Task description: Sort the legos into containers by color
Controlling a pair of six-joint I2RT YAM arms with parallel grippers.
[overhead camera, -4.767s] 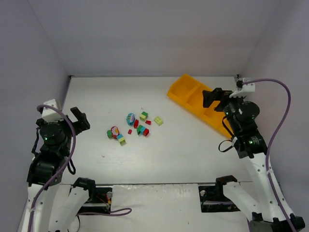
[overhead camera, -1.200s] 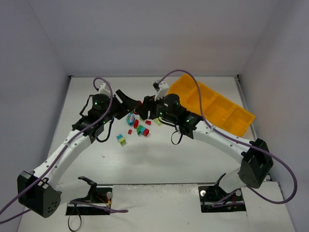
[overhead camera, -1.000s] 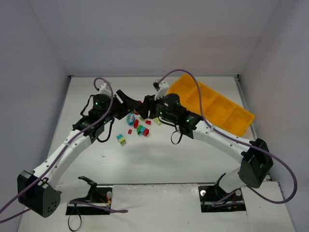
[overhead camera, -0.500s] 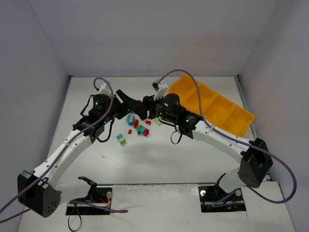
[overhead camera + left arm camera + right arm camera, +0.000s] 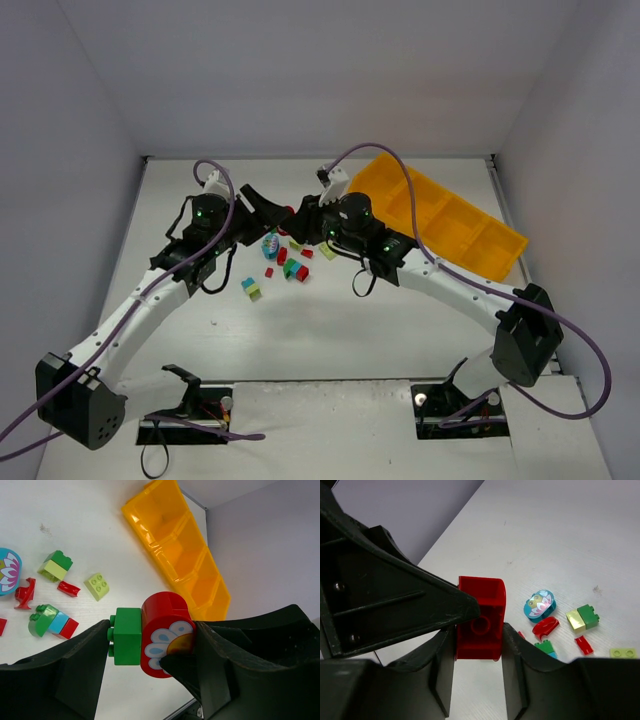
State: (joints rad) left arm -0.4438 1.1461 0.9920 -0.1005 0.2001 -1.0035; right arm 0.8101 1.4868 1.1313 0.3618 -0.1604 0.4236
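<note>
My left gripper (image 5: 150,642) is shut on a joined pair of legos: a dark green brick (image 5: 126,636) stuck to a rounded red brick (image 5: 162,625) with a flower print. It holds them above the table. My right gripper (image 5: 477,650) faces it, and its fingers press both sides of the same red brick (image 5: 480,617). In the top view both grippers meet at that red brick (image 5: 290,212), left gripper (image 5: 272,212) and right gripper (image 5: 304,222). Several loose legos (image 5: 290,264) lie below them. The containers are compartments of the orange-yellow tray (image 5: 470,240), which stands at the back right.
A teal oval printed piece (image 5: 270,244) lies among the loose bricks, with a teal and yellow-green pair (image 5: 250,288) nearer the front. The tray (image 5: 170,510) runs diagonally towards the right wall. White walls close in the table at the left, the back and the right.
My right gripper's jaws have closed in onto the red brick held by the left gripper. Both arms have also moved in from the sides and come together.
</note>
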